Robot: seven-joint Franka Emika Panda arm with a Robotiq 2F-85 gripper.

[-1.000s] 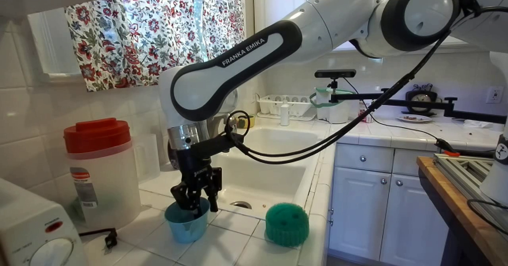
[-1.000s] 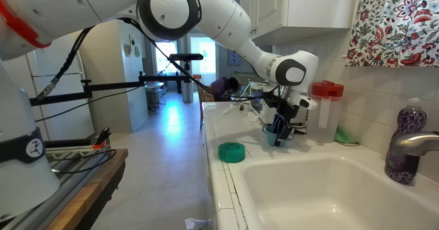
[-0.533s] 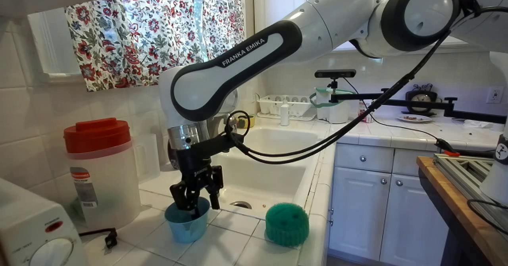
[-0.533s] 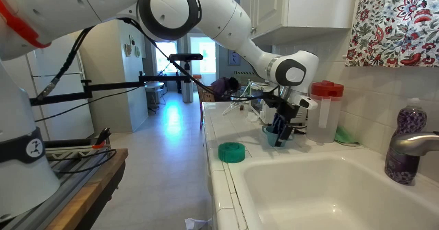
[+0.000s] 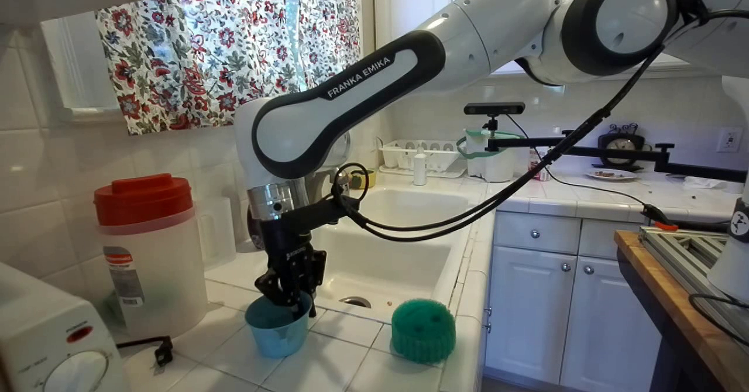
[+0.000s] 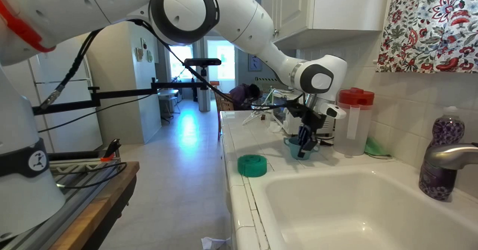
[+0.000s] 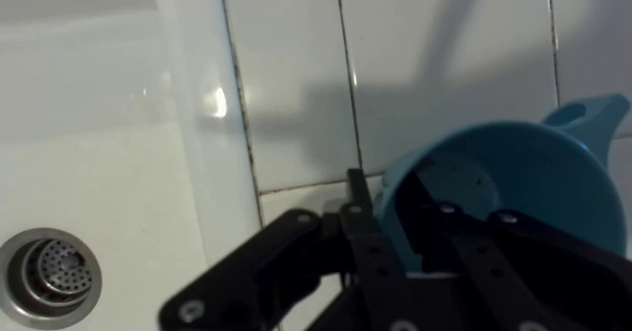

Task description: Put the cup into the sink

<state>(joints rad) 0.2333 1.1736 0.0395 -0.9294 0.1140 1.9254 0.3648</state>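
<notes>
Light-blue tapered plastic cup (image 5: 275,334): it stands about upright on the white tiled countertop (image 5: 351,363), just off the near end of the white ceramic double-basin sink (image 5: 380,263). Over the last half second the black two-fingered gripper (image 7: 385,192) has drawn its fingers (image 7: 359,187) closer together, one inside the cup and one outside, and the cup has shifted slightly with them. They now look clamped on its wall, though how firm the pinch is I cannot tell. For the task, that suggests the grasp is just being made; the lift and the carry over the sink's edge would remain.

In an exterior view, a squat, round green object (image 5: 423,330) sits on the countertop to the right, apart from the cup. Left and farther back stands a translucent plastic jug with a red lid (image 5: 155,269), and a white appliance with a dial (image 5: 58,339) fills the near left corner. Above hangs a red-flowered fabric curtain (image 5: 228,58); beyond the sink's far end is a white dish rack (image 5: 421,158).
</notes>
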